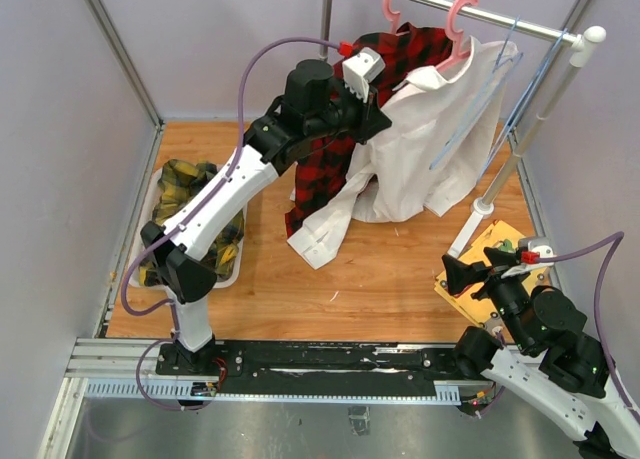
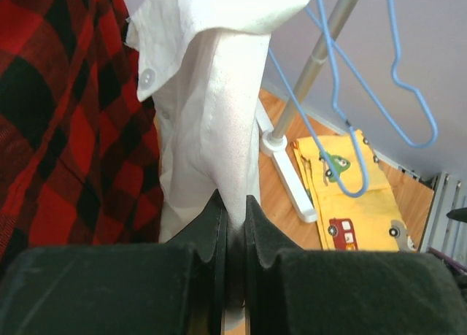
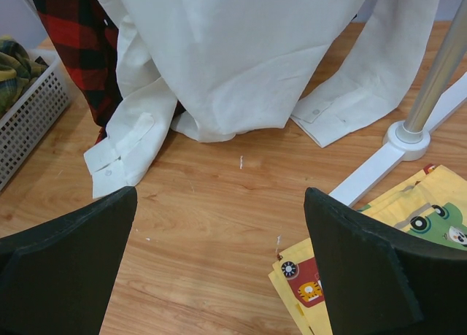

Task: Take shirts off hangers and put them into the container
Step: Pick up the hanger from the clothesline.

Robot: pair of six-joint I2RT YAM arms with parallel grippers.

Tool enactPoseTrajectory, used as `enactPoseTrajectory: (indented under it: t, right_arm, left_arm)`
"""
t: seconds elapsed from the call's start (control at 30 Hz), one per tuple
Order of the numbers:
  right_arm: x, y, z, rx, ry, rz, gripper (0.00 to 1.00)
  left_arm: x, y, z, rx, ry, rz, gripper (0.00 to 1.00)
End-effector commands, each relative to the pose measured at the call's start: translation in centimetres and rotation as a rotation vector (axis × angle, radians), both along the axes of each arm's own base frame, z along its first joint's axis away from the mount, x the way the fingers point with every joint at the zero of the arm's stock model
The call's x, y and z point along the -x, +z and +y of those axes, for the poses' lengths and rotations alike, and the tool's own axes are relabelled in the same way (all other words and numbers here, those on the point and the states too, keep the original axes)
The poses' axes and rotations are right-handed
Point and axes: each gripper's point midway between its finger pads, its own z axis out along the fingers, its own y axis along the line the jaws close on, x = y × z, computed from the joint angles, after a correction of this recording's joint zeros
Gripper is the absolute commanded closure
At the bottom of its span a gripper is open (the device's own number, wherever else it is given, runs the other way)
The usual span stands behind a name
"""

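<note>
Here, the left claw (image 2: 233,207) clamps the soft, creased white shirt (image 2: 219,94), hanging lengthwise down under the rail (image 1: 480,14); right claw (image 3: 219,203) apart.

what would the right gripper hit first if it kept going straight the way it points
Probably the white shirt hanging ahead of the right gripper; the bare table lies below, so it could come first if the line runs steeper.

You have a red-and-black buffalo plaid shirt (image 1: 325,169) beside a plain white shirt (image 1: 430,149). In the white mesh basket (image 3: 29,120) you have a yellow-and-dark-green plaid shirt (image 1: 185,194). You'll also see pink hangers (image 1: 400,1), light-blue hangers (image 2: 395,68), a yellow cloth (image 2: 350,196) with small cartoon car and animal patches, and a warm brown wood-grain desk (image 3: 219,225).
</note>
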Motion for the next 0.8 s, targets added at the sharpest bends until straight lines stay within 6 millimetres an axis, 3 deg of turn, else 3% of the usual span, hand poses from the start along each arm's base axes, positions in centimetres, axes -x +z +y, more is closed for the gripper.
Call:
enactPoseTrajectory:
  t: [0.0,0.3,0.53,0.77]
  right_arm:
    - [0.0,0.8,-0.8,-0.031,-0.041,-0.011,0.02]
    - [0.0,0.6,-1.0,-0.024,-0.048,-0.011,0.02]
    - [0.0,0.5,-1.0,-0.023,-0.048,-0.008,0.02]
    - [0.1,0.3,-1.0,-0.024,-0.046,0.002,0.02]
  left_arm:
    - [1.2,10.2,2.6,0.172,0.081,-0.269,0.99]
    - [2.3,9.9,4.8,0.271,0.143,-0.316,0.99]
    - [3.9,12.3,6.3,0.376,0.153,-0.377,0.99]
    - [4.4,12.3,6.8,0.42,0.159,-0.387,1.0]
